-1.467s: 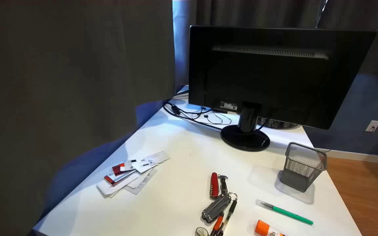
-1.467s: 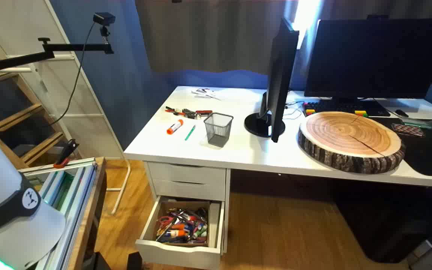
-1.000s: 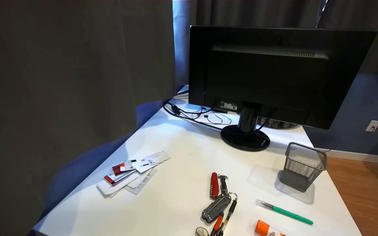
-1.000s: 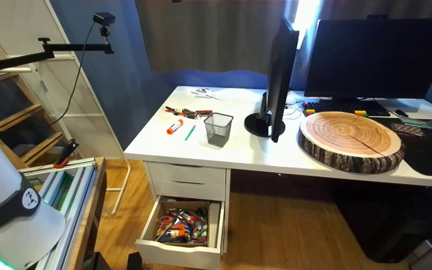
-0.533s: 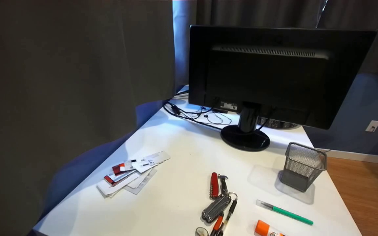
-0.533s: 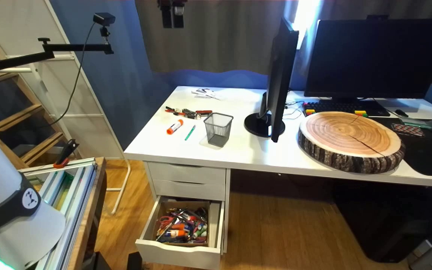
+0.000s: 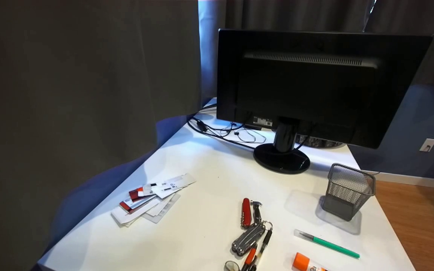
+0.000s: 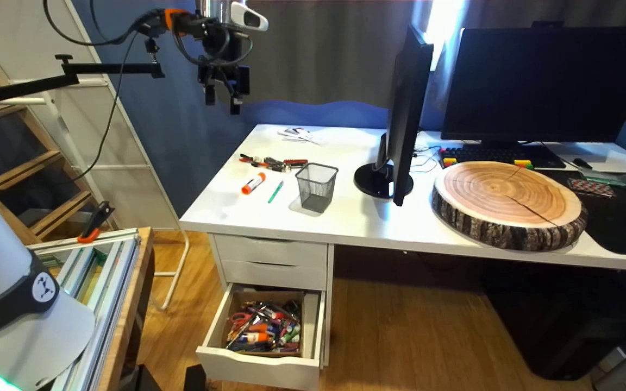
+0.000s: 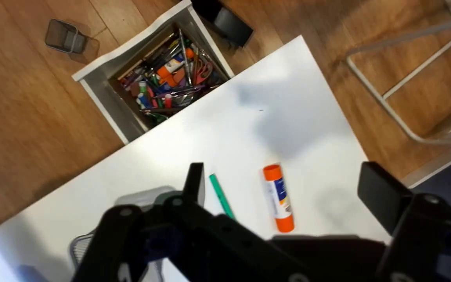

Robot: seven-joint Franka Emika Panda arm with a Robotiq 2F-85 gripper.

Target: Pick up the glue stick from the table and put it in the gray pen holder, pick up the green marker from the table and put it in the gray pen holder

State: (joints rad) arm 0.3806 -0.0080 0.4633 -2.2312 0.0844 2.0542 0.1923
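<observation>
Below the pincer (image 8: 223,101), at left in the wrist view, the gray pen holder (image 7: 348,192) stands upright on the counter (image 9: 202,137), mostly hidden there by the pincer's own black body. Its mouth looks upward, so I think it is placed to receive things that are let down from above. Next toward the right, the green marker (image 9: 221,196) lies flat under the pincer, just inside the left finger (image 9: 194,178) as this view shows it. It is near the holder but does not touch it; probably it must wait, because the task names it second. Further right, below the gap between both fingers, the glue stick (image 9: 278,197) lies on its side, beside the marker and apart from it. Its length runs across the closing direction, and this, I believe, would let the pincer take it around the body.

As for the pincer, its fingers are wide apart, with a space that seems larger than the thickness of the glue stick. It holds nothing and touches nothing: an exterior view shows it well above the counter. I judge that the approach to the glue stick is in hand; on the way down, the left finger could touch the marker.
</observation>
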